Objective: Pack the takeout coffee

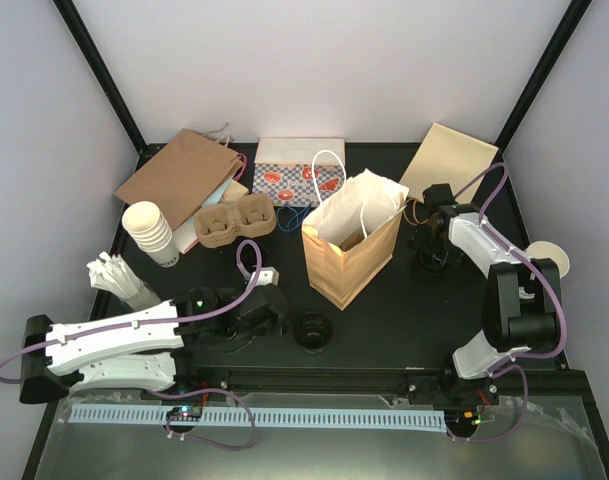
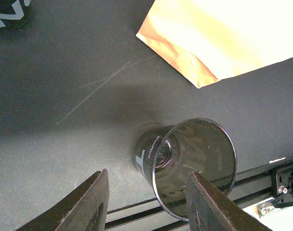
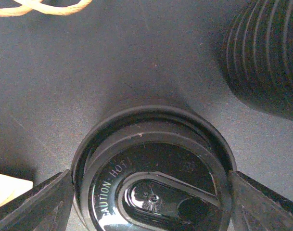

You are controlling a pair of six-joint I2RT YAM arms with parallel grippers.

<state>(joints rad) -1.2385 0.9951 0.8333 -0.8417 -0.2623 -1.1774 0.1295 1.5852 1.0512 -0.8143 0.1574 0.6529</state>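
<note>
Black desk point(image 1: 404, 320), pale walls, and a lot of clutter along the back. My right claw point(image 3: 148, 179) hangs straight over the lidded black cup point(image 3: 151, 144), one finger on each side of the lid. The cup stands upright, so its long axis runs right up into my wrist, which I reckon is good for a straight lift. The fingers sit at the lid's edge, but I honestly can't tell if they're biting or just next to it.

The brown paper bag point(image 1: 349, 250) stands open to that claw's left, near the middle of the desk, so I'd guess the carry goes that way.

My left claw point(image 2: 147, 174) is gaping about halfway and holding nothing. The open black cup point(image 2: 197, 163) stands off toward its right finger, not centred, and that finger covers part of the rim. That arm is the nearer one to the cardboard tray point(image 1: 234, 222) at the back left.

Hard to read: the ribbed black thing point(image 3: 266, 53) beside the lidded cup is cut off, so no clue what it is. I also can't see the bottom of the bag.
</note>
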